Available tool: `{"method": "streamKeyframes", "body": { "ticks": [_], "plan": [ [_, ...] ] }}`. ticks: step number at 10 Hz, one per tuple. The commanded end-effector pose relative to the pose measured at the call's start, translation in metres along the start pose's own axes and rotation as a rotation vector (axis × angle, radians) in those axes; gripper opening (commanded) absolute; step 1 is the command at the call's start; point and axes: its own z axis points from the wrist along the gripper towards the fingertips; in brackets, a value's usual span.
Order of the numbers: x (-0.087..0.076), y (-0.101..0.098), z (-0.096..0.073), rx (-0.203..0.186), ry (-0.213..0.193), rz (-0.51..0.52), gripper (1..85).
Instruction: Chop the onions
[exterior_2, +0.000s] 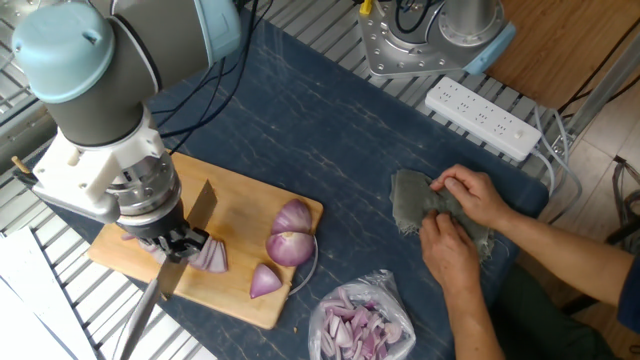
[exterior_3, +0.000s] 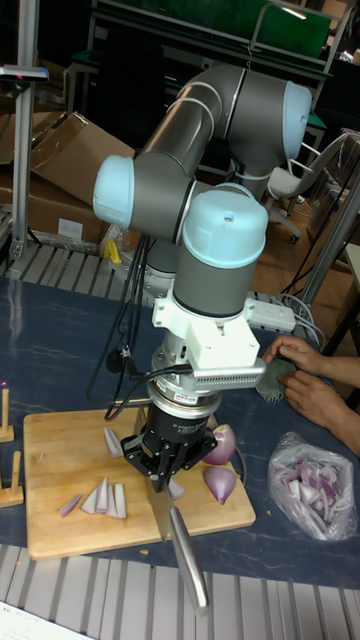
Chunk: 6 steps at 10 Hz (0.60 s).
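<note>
Blue worktop (exterior_2: 330, 150) carries wooden cutting board (exterior_2: 240, 290). Gripper (exterior_2: 172, 243) fingers clamped on knife (exterior_2: 165, 275), blade down among onions (exterior_2: 290, 240): halves, wedges, slices on board.

The dark blue table (exterior_2: 300, 130) carries a wooden cutting board (exterior_2: 240, 280); right of it lie a plastic bag (exterior_2: 360, 325), grey cloth (exterior_2: 412, 205) and power strip (exterior_2: 482, 118).

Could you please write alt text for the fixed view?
A robot gripper holds a knife over sliced onions on a cutting board. Larger onion pieces lie further along it, while two hands handle a grey cloth.
</note>
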Motion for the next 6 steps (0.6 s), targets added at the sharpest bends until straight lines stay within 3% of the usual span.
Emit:
{"method": "streamKeyframes", "body": {
  "ticks": [1,3,6],
  "plan": [
    [0.003,-0.004,-0.005,0.010,0.006,-0.007,1.0],
    [0.014,-0.008,-0.017,0.043,0.048,-0.008,1.0],
    [0.019,0.011,-0.024,-0.010,0.050,0.041,1.0]
  ]
}}
